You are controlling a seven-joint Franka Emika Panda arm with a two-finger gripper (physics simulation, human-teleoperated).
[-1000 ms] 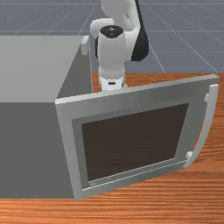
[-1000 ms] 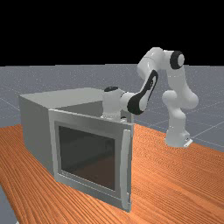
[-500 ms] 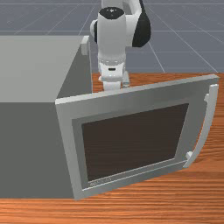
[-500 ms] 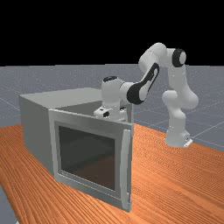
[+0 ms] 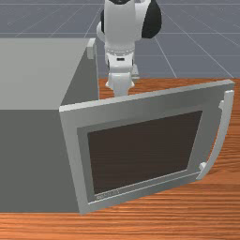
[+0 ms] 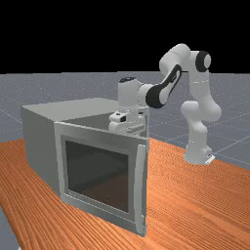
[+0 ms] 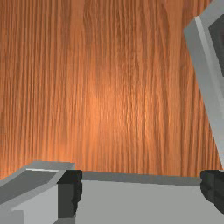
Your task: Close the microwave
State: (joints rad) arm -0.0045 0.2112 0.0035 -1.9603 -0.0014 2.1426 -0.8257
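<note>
The grey microwave (image 5: pixel 33 75) stands at the front view's left, its door (image 5: pixel 140 101) swung wide open toward that view's right, with a dark window and a curved handle (image 5: pixel 220 136). My gripper (image 5: pixel 120 79) points down behind the door's top edge, which hides its fingertips. In the far view the microwave's door (image 6: pixel 97 171) also stands in front of the hand's lower part. The wrist view has my gripper (image 7: pixel 141 191) open, its two dark fingers far apart, with a grey surface beneath and between them; whether they touch anything I cannot tell.
A narrow upright grey panel (image 5: pixel 92 56) stands at the microwave's back corner, close beside the arm. Wooden table (image 5: pixel 187 206) stretches in front of the door and behind it. In the wrist view a slanted grey edge (image 7: pixel 203 78) lies off to one finger's side.
My hand has risen behind the door and drawn back a little toward the arm's base, so more of it shows above the door's edge. Door and microwave have stayed in place.
</note>
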